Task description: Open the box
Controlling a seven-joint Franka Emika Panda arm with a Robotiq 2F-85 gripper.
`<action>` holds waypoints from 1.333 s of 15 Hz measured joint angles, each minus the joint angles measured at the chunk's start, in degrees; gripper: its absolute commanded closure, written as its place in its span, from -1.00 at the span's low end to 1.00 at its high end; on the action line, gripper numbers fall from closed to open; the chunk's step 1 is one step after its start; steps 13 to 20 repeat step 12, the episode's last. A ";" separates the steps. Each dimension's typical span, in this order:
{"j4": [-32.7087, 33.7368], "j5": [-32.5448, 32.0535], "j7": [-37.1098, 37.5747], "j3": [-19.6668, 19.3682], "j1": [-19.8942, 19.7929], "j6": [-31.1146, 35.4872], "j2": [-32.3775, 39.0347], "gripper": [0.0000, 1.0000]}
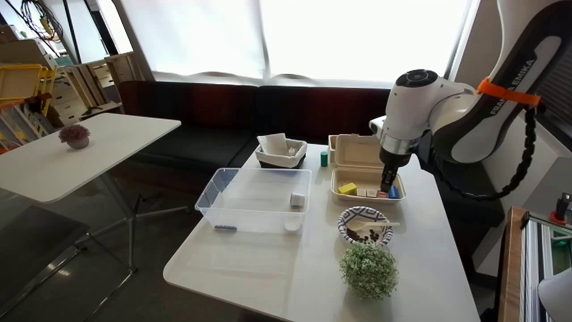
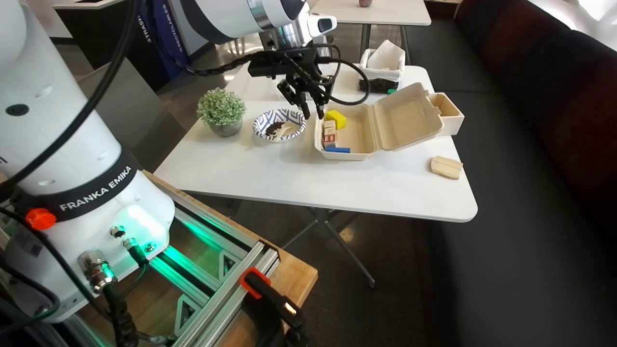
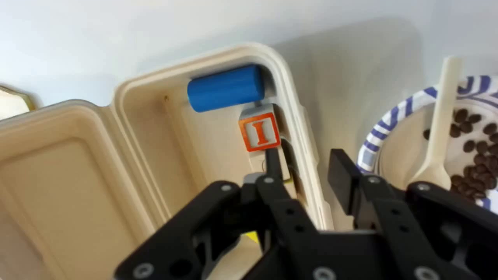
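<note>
The cream box stands open on the table, its tan inside (image 1: 362, 175) showing in both exterior views (image 2: 360, 135). Its hinged lid (image 1: 357, 151) is folded back, tilted, and seems to rest on a small tan bin (image 2: 450, 123). In the wrist view the box (image 3: 179, 132) lies left of centre, the lid (image 3: 70, 194) to the left of its inside. Inside are a blue cylinder (image 3: 225, 88), a red letter block (image 3: 260, 132), pale blocks and a yellow block (image 2: 336, 118). My gripper (image 3: 305, 163) is open and empty above the rim opposite the hinge, one finger over the inside, one outside.
A patterned bowl (image 1: 344, 221) with a spoon and dark beans stands close to the box. Beyond it is a potted plant (image 1: 369, 270). A clear plastic tray (image 1: 250, 219), a lined basket (image 1: 263, 156) and a green cylinder (image 1: 324, 158) are nearby. A wooden piece (image 2: 446, 167) lies near the table edge.
</note>
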 measured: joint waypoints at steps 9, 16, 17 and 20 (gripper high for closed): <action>-1.61 27.28 -3.50 6.41 4.77 -23.31 -28.34 -1.00; -2.05 27.70 -3.37 6.42 4.76 -24.27 -30.35 -1.00; -2.05 27.70 -3.37 6.42 4.76 -24.27 -30.35 -1.00; -2.05 27.70 -3.37 6.42 4.76 -24.27 -30.35 -1.00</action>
